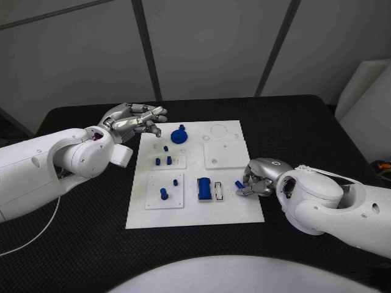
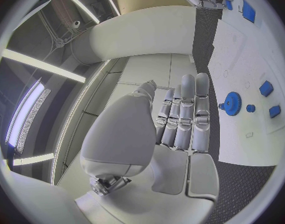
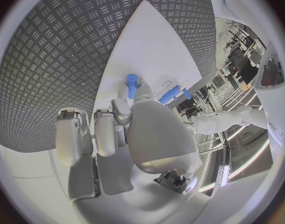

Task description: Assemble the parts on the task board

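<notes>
Assembling at an early-to-middle stage, we judge: pegs [image 1: 164, 193] and a gear [image 1: 179, 134] stand on the board [image 1: 195, 213], a block [image 1: 203, 188] lies loose. Right hand [image 1: 257, 180] pinches a small peg [image 3: 132, 83] at the board's edge — left hand [image 1: 135, 120], fingers together, holds nothing.

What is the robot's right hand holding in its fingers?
The right hand pinches a small blue peg over the task board. The peg's lower end is hidden behind the fingers.
</notes>
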Motion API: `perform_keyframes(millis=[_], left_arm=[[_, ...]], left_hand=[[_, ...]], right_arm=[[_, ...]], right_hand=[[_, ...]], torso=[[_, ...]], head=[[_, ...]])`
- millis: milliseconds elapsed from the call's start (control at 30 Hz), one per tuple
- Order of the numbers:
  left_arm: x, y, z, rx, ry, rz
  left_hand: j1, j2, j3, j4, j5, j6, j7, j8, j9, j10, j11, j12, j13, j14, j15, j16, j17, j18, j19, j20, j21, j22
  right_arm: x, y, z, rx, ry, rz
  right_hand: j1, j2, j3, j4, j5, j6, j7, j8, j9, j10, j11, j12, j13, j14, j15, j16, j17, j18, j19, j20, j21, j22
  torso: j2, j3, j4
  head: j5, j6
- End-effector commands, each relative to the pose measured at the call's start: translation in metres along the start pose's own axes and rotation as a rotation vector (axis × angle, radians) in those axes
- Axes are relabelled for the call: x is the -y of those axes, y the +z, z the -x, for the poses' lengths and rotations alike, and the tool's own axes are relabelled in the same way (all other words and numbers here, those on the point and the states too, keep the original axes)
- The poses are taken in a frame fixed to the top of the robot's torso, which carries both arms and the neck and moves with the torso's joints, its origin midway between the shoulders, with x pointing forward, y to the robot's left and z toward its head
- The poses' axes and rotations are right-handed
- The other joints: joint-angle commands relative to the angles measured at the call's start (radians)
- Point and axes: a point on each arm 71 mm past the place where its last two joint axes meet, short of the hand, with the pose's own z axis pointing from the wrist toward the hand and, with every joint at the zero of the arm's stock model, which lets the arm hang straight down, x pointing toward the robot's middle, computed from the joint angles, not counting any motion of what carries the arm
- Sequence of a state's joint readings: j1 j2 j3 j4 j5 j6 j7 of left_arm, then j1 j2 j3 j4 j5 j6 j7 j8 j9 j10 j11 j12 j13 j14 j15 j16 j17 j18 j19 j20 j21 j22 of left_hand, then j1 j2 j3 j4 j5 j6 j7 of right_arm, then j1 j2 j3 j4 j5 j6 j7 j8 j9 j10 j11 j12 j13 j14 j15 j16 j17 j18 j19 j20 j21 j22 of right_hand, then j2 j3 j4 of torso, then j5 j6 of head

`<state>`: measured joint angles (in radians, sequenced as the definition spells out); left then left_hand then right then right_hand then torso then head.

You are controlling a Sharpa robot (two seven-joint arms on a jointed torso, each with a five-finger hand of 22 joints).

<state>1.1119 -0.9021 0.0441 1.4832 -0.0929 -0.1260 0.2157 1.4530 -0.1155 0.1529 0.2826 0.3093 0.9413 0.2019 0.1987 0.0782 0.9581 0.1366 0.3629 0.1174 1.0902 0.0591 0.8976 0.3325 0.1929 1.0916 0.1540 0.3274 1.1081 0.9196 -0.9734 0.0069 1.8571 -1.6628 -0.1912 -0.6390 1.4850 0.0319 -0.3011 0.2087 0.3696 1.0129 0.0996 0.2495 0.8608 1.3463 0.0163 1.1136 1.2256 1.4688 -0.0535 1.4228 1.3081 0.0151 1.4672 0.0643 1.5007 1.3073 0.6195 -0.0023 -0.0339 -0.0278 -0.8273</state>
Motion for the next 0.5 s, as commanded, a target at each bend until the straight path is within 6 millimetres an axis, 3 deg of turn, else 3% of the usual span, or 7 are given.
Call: perform_keyframes(millis=[33,100,233,333,400,500], left_arm=[[0.0009,0.0002,-0.0017,-0.013,-0.005,-0.004],[0.0009,0.0002,-0.0018,-0.013,-0.005,-0.003],[0.0009,0.0002,-0.0017,-0.013,-0.005,-0.003],[0.0008,0.0002,-0.0016,-0.012,-0.005,-0.003],[0.0007,0.0002,-0.0016,-0.012,-0.005,-0.003],[0.0004,0.0002,-0.0013,-0.012,-0.005,-0.002]], left_hand=[[-0.001,0.006,-0.004,0.000,0.000,-0.005,0.000,0.005,-0.001,-0.008,-0.001,0.004,0.002,-0.007,0.001,0.000,-0.001,-0.012,0.002,0.005,-0.005,-0.001],[-0.001,0.006,-0.004,0.000,0.000,-0.005,0.000,0.005,-0.001,-0.008,-0.001,0.004,0.002,-0.007,0.001,0.000,-0.001,-0.012,0.002,0.005,-0.005,-0.001],[-0.001,0.006,-0.004,0.000,0.000,-0.005,0.000,0.005,-0.001,-0.008,-0.001,0.004,0.002,-0.007,0.001,0.000,-0.001,-0.012,0.002,0.005,-0.005,-0.001],[-0.001,0.006,-0.004,0.000,0.000,-0.005,0.000,0.005,-0.001,-0.008,-0.001,0.004,0.002,-0.007,0.001,0.000,-0.001,-0.012,0.002,0.005,-0.005,-0.001],[-0.001,0.006,-0.004,0.000,0.000,-0.005,0.000,0.005,-0.001,-0.008,-0.001,0.004,0.002,-0.007,0.001,0.000,-0.001,-0.012,0.002,0.005,-0.005,-0.001],[0.000,0.007,-0.005,0.000,0.000,-0.006,0.000,0.005,-0.001,-0.009,-0.001,0.005,0.002,-0.008,0.001,0.000,-0.001,-0.012,0.001,0.005,-0.006,-0.001]], right_arm=[[0.0059,-0.0002,-0.0152,-0.087,-0.087,-0.053],[0.0055,-0.0002,-0.0151,-0.085,-0.086,-0.055],[0.0056,-0.0011,-0.0138,-0.068,-0.069,-0.065],[0.0061,-0.0028,-0.0127,-0.056,-0.035,-0.076],[0.0063,-0.0040,-0.0121,-0.050,-0.008,-0.082],[0.0063,-0.0070,-0.0112,-0.046,0.052,-0.088]], right_hand=[[0.025,0.005,0.004,-0.012,0.031,-0.009,-0.001,-0.002,-0.463,-0.007,0.001,-0.005,-0.002,0.054,0.003,-0.001,0.012,0.010,0.033,-0.002,-0.007,0.193],[0.048,0.013,0.014,-0.023,0.072,-0.008,-0.002,-0.001,-0.461,-0.010,-0.001,-0.005,-0.002,0.054,0.002,-0.002,0.012,0.010,0.033,-0.002,-0.007,0.193],[0.114,0.047,0.066,-0.051,0.031,0.003,-0.009,0.003,-0.459,-0.012,-0.008,-0.001,0.001,0.054,-0.005,-0.001,0.014,0.010,0.035,-0.007,-0.005,0.195],[0.156,0.062,0.115,-0.070,0.030,0.008,-0.009,0.000,-0.460,-0.012,-0.009,0.002,0.004,0.055,-0.007,-0.001,0.016,0.009,0.038,-0.011,-0.003,0.198],[0.172,0.063,0.149,-0.078,0.022,0.010,-0.006,-0.003,-0.460,-0.012,-0.008,0.003,0.004,0.055,-0.006,-0.001,0.017,0.008,0.039,-0.012,-0.001,0.199],[0.171,0.045,0.217,-0.082,0.017,0.012,-0.003,-0.010,-0.462,-0.009,-0.006,0.006,0.006,0.055,-0.002,0.002,0.022,0.008,0.040,-0.009,0.001,0.201]], torso=[[0.000,0.0002,-0.0016],[-0.001,-0.0001,-0.0013],[-0.001,0.0002,-0.0013],[-0.002,0.0004,-0.0013],[-0.002,0.0004,-0.0017],[-0.002,0.0002,-0.0018]], head=[[-0.001,-0.001],[-0.002,-0.001],[-0.001,-0.002],[0.000,-0.002],[0.000,-0.002],[0.000,-0.001]])
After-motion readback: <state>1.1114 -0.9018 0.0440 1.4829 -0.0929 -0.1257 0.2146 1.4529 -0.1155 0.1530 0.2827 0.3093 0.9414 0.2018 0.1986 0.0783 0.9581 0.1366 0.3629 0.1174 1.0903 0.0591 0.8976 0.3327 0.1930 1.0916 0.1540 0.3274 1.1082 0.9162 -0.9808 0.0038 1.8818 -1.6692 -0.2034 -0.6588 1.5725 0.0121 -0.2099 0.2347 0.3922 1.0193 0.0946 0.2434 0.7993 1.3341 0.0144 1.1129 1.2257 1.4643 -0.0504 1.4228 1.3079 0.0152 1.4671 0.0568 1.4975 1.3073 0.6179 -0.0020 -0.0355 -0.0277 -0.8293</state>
